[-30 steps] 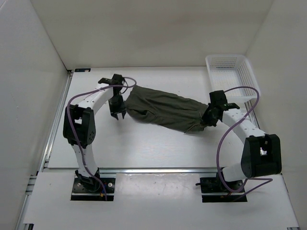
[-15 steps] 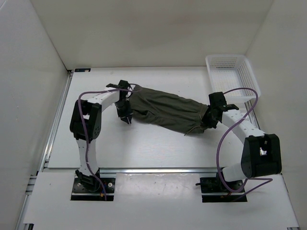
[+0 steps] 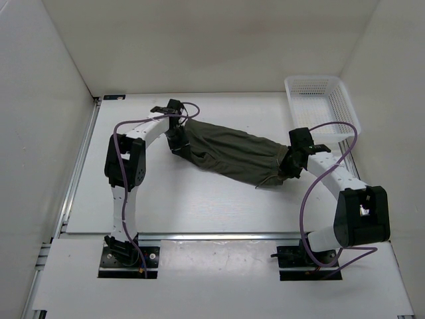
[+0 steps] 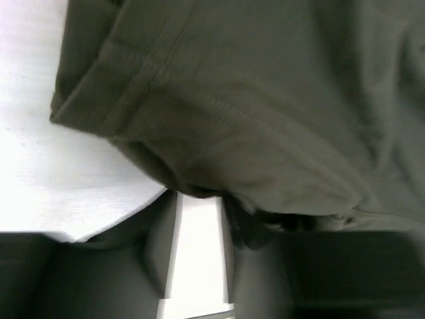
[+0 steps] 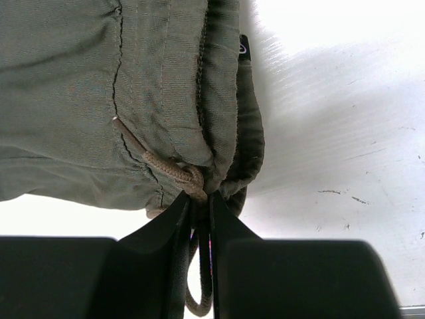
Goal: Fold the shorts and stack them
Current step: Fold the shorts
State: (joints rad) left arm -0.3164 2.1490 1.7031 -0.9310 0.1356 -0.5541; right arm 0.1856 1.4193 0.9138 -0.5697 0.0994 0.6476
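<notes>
We saw the bench (image 3: 199, 206) walled in white on 3 sides. The shorts (image 3: 229, 154) lay stretched across its middle in 1 long bundle, not yet folded. Their long axis ran on a slant from far-left to near-right. Each end of that axis met 1 arm, so neither arm was nearer overall: the left claw (image 3: 176, 142) sat at the far-left end and the right claw (image 3: 284, 169) at the near-right end. We judged that the coming fold turned on this line, 1 end needing to be carried along it toward the other. The broad strip of bench between the shorts and the arm bases offered room for that, and a narrower strip lay behind the cloth toward the back wall. A white basket (image 3: 319, 106) stood in the far-right corner, near the right arm's wrist but apart from the cloth. In the right wrist view the jaws were pinched almost together on the gathered waistband, with the drawstring (image 5: 169, 171) running down into the slot between them. In the left wrist view the jaws stood apart with bare bench showing between them. A hemmed edge lay across their tips and, as far as we could tell, was not yet gripped.
</notes>
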